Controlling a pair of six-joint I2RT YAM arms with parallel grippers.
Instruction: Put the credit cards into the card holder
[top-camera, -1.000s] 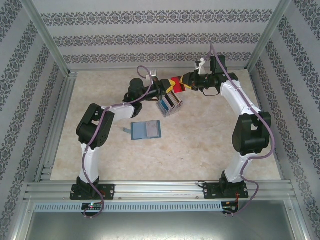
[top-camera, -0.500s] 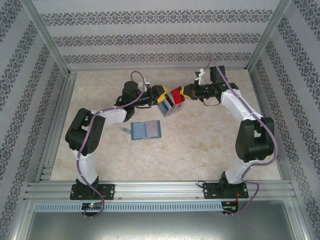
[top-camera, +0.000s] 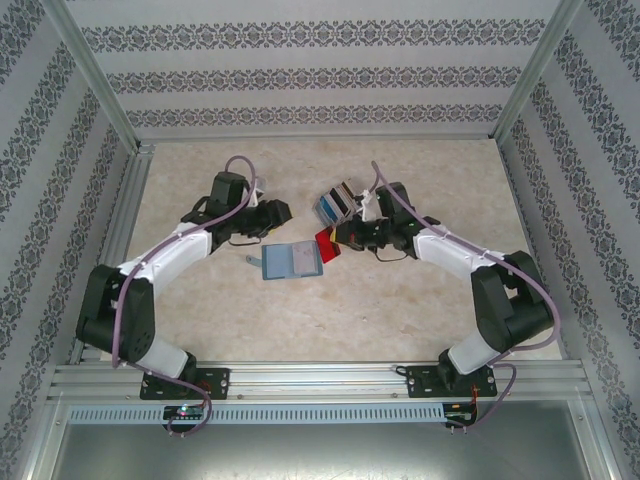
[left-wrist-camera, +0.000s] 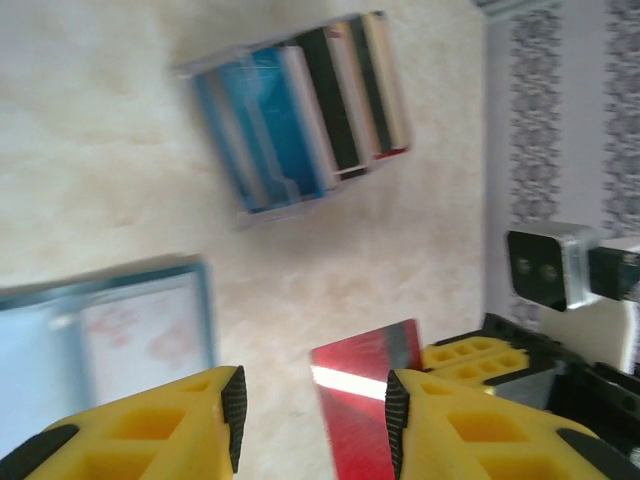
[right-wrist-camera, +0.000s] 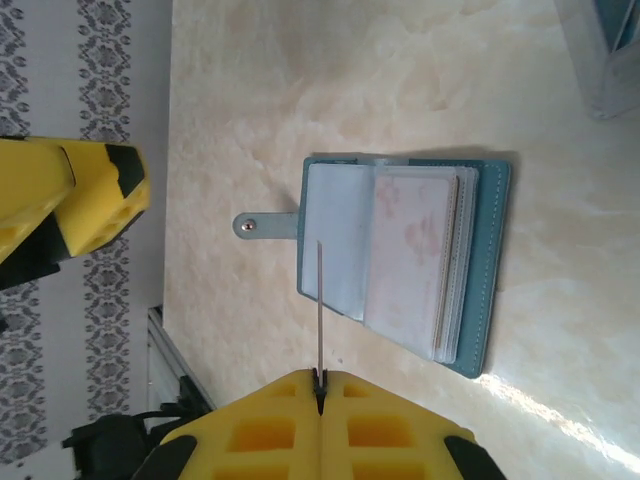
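There are two grippers, the left gripper (left-wrist-camera: 312, 400) and the right gripper (right-wrist-camera: 320, 380); there is one blue card holder (top-camera: 291, 260); there is one clear box (left-wrist-camera: 300, 115); many cards (left-wrist-camera: 330, 100) stand in it, too blurry to count; one red card (left-wrist-camera: 365, 400) is outside the box.

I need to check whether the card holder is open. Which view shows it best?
Right wrist: the card holder lies open, sharp and whole. Top external shows it small; left wrist shows a blurred, cropped part.
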